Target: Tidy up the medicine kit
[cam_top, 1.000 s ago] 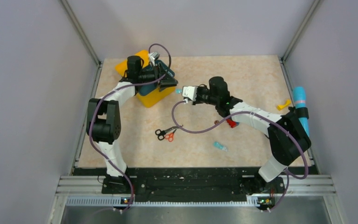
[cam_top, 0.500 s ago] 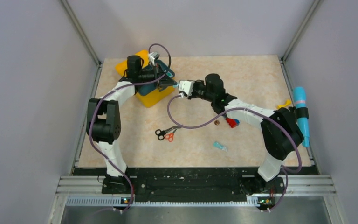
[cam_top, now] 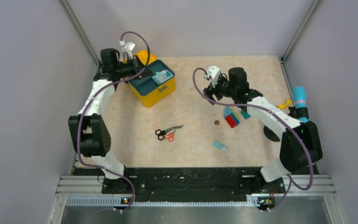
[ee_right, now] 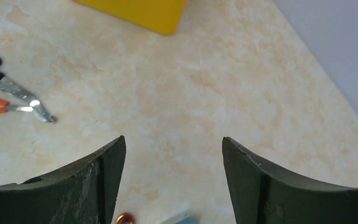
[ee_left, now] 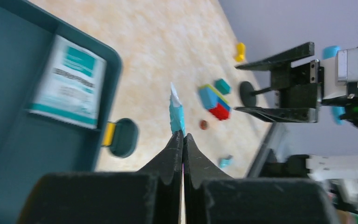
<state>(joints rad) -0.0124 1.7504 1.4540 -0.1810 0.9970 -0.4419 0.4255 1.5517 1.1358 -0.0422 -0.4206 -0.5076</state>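
The yellow medicine kit [cam_top: 161,94] stands open at the back left, a dark teal tray [cam_top: 145,84] seated inside it. A white-and-teal packet [cam_top: 163,77] lies in the tray [ee_left: 9,140], also seen in the left wrist view [ee_left: 70,86]. My left gripper [cam_top: 143,71] hangs over the kit's left side, shut [ee_left: 182,135] on a thin teal sachet [ee_left: 176,112] that sticks out past its tips. My right gripper [cam_top: 214,88] is held high over mid-table, open [ee_right: 173,140], with nothing between its fingers.
Scissors [cam_top: 168,133] lie mid-table, also in the right wrist view [ee_right: 9,100]. A coloured block stack [cam_top: 230,117], a copper coin [cam_top: 216,122], a small teal block [cam_top: 245,114] and a small teal packet [cam_top: 220,146] lie to the right. A yellow piece [cam_top: 284,104] and a light-blue tube [cam_top: 300,105] sit at the right edge.
The teal sachet passed from my right gripper to my left beside the kit. The left shut on it and swung back-left; the right opened and drew away to the right.
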